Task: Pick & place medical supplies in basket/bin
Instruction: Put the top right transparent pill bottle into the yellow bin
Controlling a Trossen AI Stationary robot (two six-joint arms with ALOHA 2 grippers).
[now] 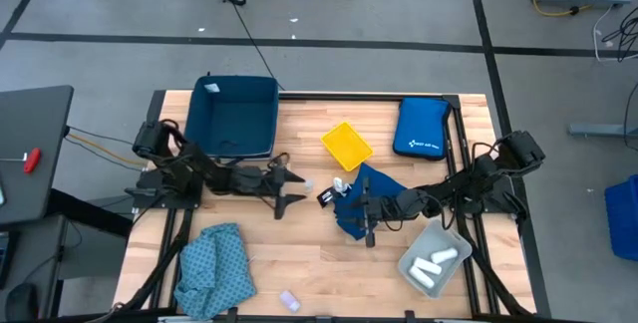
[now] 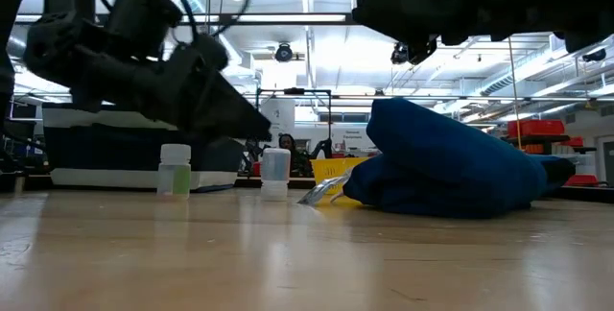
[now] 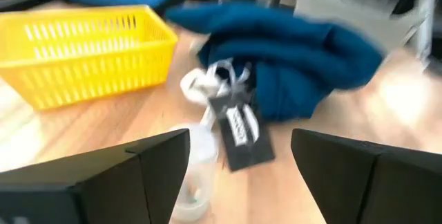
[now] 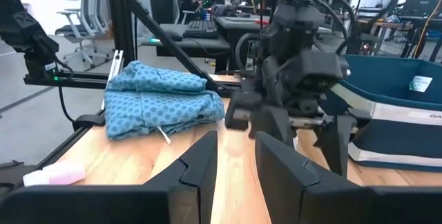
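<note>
Left gripper (image 1: 296, 187) spread wide, empty, approaching a clear vial (image 3: 195, 175), apparently between its fingers. Next: lower, close squarely. Right gripper (image 1: 365, 212) above the navy cloth (image 1: 357, 199); grip cannot be told. White rolls (image 1: 440, 261) lie in the grey bin (image 1: 411, 262).

Pale planked wooden counter (image 1: 319, 253) with a smooth sheen; slotted glossy yellow plastic basket (image 3: 83, 44); soft matt crumpled navy blue cloth (image 2: 451, 172).

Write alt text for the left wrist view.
The left claw stands open over the wooden table, a small clear vial just by one finger. Beyond lie a black tag, a crumpled navy blue cloth and an empty yellow basket.
</note>
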